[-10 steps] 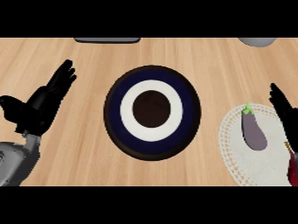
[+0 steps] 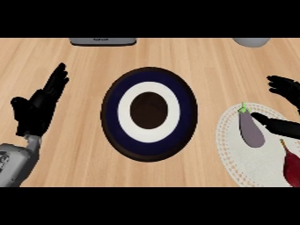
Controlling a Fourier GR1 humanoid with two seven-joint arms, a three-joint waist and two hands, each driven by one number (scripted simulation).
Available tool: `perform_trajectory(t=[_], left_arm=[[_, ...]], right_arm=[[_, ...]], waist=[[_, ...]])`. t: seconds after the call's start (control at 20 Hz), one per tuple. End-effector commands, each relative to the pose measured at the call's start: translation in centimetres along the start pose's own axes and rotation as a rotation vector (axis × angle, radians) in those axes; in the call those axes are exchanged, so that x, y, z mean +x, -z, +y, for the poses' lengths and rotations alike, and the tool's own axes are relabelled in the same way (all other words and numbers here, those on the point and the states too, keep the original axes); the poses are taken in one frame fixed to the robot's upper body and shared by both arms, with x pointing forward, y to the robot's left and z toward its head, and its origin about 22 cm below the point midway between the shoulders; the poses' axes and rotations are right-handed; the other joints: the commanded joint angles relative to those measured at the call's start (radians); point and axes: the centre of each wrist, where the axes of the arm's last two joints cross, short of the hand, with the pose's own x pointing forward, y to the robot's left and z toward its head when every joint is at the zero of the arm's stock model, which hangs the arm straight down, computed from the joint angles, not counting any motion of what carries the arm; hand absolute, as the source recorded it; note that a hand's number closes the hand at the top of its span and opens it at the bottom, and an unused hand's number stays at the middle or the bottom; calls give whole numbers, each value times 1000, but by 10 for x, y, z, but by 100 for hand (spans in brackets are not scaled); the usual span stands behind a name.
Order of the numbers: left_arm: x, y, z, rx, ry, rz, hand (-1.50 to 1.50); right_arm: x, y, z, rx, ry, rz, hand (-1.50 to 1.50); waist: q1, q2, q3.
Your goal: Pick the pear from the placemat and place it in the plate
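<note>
the wooden counter (image 2: 81, 167) fills the head view. at its middle sits the plate (image 2: 149, 113), dark at the rim with a navy band, a white ring and a dark brown centre, and nothing lies on it. to the right, running off the view's edge, is the pale round placemat (image 2: 243, 162) with a dotted border. the left hand (image 2: 40, 104) rests open over the counter at the left, well apart from the plate, fingers straight and pointing up and away, holding nothing. the right hand (image 2: 294, 110) is above the placemat's upper right part, fingers spread and relaxed, thumb just beside a purple eggplant-like item (image 2: 250, 129) with a green stem; it grips nothing. that purple item lies on the placemat, and beside it near the lower right lies a dark red item (image 2: 298, 169). the dark red item is the pear. a grey object (image 2: 103, 41) and a pale grey object (image 2: 252, 41) sit at the top edge.
</note>
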Motion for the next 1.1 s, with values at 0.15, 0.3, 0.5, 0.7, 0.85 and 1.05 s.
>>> perform_trajectory(t=[0.15, 0.3, 0.5, 0.7, 0.85, 1.05], left_arm=[[-18, -13, -22, 30, 10, 37, 0], [-21, -21, -12, 21, 16, 29, 0], [-12, 0, -13, 26, 31, 25, 0], [-23, -1, -8, 24, 19, 9, 0], [-12, -1, -1, 32, 23, 23, 0], [0, 6, -7, 17, 0, 2, 0]], right_arm=[[-65, -66, 35, -74, 292, 75, -150], [-71, -95, 7, -67, 152, 23, -150], [-59, -112, -26, -164, -13, -30, -150], [-29, -116, -83, -172, -78, -23, -150], [-6, -112, -116, -65, -220, 119, -150], [2, -108, -135, 74, -334, 289, -150]], waist=[[-8, 0, 7], [0, 1, 6], [-13, 0, 5], [-13, 1, 5], [-12, 0, 4], [-1, 3, 4]])
